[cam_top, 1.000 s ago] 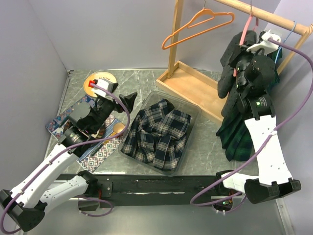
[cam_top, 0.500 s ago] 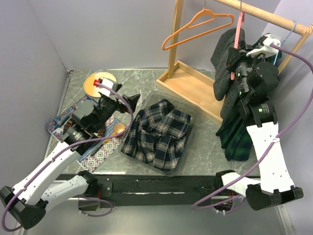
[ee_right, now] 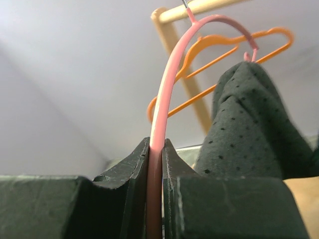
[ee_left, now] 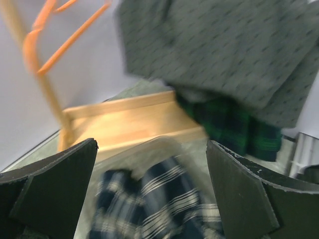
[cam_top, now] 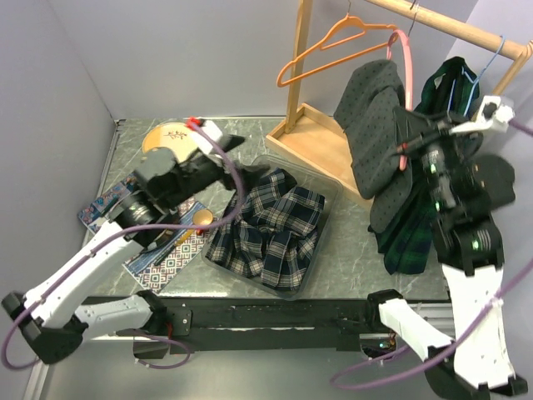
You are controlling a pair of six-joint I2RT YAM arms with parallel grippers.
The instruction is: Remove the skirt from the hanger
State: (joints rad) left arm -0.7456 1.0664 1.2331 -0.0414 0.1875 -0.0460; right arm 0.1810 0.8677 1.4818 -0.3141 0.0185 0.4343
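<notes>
Firmly, right fingers (ee_right: 134, 169) pinch one pink hanger (ee_right: 167, 99) of three, skirt (ee_right: 249, 124) attached.

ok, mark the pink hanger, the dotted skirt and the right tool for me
pink hanger (ee_right: 157, 119), right wrist view, lower part of its curved arm.
dotted skirt (cam_top: 371, 125), top external view, middle of the draped fabric.
right tool (ee_right: 155, 145), right wrist view, between its fingertips, clamped on the pink hanger.

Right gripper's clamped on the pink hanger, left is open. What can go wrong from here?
1. The dotted skirt hangs on the pink hanger while the left gripper is open and away from it, so it may drop unheld.
2. The right gripper holds the hanger tilted. Its hook could snag the orange hanger or leave the rail.
</notes>
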